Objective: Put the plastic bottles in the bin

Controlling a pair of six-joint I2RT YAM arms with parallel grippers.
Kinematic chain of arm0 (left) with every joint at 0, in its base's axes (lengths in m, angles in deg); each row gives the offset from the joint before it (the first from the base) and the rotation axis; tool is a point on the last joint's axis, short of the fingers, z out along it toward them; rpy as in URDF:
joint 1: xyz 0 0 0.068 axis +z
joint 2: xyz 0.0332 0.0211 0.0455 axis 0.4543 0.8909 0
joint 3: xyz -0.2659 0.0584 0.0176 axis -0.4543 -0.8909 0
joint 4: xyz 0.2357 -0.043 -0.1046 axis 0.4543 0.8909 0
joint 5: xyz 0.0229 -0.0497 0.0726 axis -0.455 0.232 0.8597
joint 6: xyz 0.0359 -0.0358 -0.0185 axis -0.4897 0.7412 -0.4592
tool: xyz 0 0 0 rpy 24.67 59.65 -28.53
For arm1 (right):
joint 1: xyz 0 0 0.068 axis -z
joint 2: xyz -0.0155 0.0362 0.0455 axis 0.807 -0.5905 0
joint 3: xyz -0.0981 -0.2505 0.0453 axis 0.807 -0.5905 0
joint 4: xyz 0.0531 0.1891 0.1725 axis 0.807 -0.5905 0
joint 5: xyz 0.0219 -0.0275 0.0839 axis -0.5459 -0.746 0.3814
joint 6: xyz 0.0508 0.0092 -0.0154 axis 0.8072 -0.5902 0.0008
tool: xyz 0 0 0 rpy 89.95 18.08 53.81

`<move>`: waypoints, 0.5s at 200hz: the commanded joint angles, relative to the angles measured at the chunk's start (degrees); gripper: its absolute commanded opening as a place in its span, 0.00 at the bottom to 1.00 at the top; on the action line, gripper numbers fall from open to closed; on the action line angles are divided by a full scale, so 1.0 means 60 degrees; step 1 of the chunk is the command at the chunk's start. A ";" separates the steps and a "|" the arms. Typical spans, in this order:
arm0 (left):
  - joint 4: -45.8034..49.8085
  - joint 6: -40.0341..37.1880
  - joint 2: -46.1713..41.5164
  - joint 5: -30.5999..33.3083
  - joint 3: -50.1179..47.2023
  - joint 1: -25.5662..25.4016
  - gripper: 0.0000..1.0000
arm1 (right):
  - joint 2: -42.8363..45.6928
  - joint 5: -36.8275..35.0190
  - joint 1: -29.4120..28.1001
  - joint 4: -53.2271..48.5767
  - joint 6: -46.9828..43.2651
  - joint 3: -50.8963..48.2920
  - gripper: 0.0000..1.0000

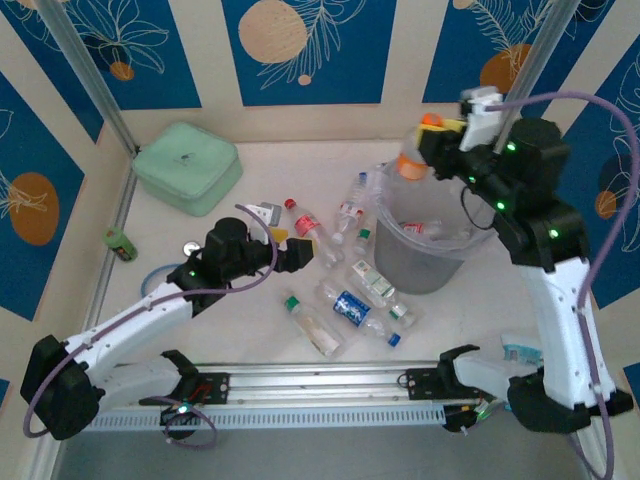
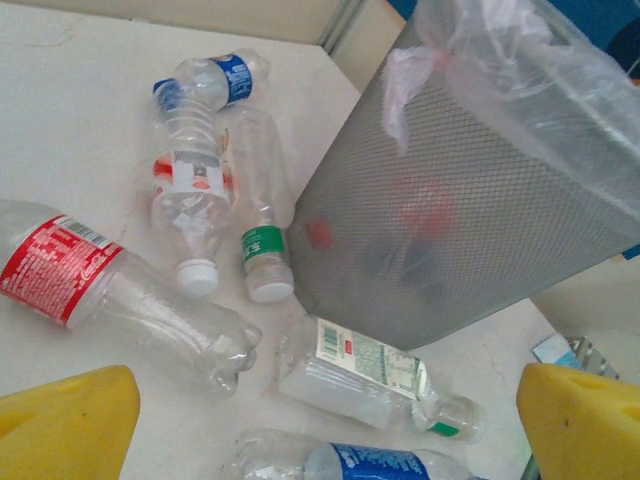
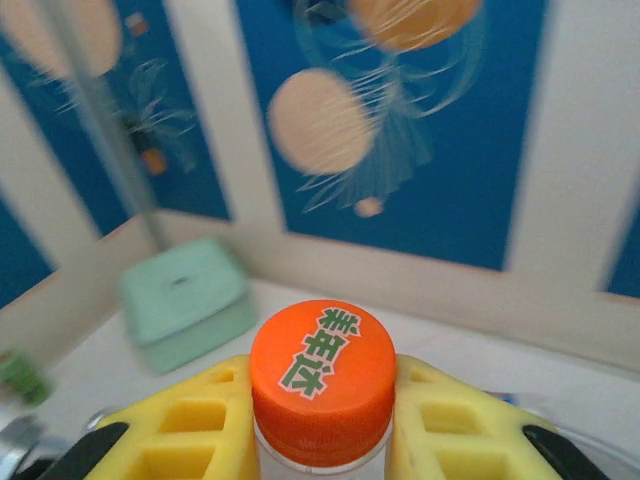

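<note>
- Right now, your right gripper (image 1: pixel 442 140) is up above the far-left rim of the bin (image 1: pixel 425 265). Its yellow fingers (image 3: pixel 190 425) pinch an orange-capped bottle (image 3: pixel 322 375) just under the cap, one finger on each side.
- From the top camera, that bottle hangs over the edge of the bin's opening, well clear of the table.
- Your left gripper (image 1: pixel 300 250) sits well above the table, left of the bin. Its fingers (image 2: pixel 65 425) are spread wide with nothing between them.
- Just ahead of those spread fingers lie a red-labelled bottle (image 2: pixel 90 280) on its side and a green-and-white-labelled bottle (image 2: pixel 365 370), which is close to the foot of the bin.
- A blue-labelled bottle (image 2: pixel 350 462) lies at the bottom edge of your left wrist view, between the fingers.
- Further on, a white-capped bottle (image 2: pixel 190 200) and a green-banded bottle (image 2: pixel 260 210) lie side by side, touching. A second blue bottle (image 2: pixel 215 80) lies beyond them.
- Through the bin's mesh wall you see red and dark shapes inside. You cannot tell what they are.
- The mint-green case (image 1: pixel 187 167) sits at the far left, and the small green can (image 1: pixel 120 243) is near the left edge.
</note>
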State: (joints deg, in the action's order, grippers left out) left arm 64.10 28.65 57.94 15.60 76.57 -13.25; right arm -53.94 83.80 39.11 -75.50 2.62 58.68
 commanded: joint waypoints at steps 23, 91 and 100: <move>-0.0171 0.0107 0.0566 0.0128 -0.0140 -0.0033 0.96 | -0.0291 -0.0984 0.1659 -0.1184 0.0204 -0.0482 0.00; 0.0537 0.0020 0.0491 0.0325 -0.0287 -0.0032 0.96 | -0.1376 -0.0139 0.2144 -0.2614 0.0490 -0.1313 0.00; 0.0545 0.0042 0.0501 0.0369 -0.0312 -0.0034 0.96 | -0.1663 -0.0078 0.2062 -0.2968 0.0452 -0.1215 0.00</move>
State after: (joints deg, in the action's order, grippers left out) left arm 65.87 28.80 62.21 16.23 75.91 -13.25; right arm -62.29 80.21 52.05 -88.22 4.87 50.81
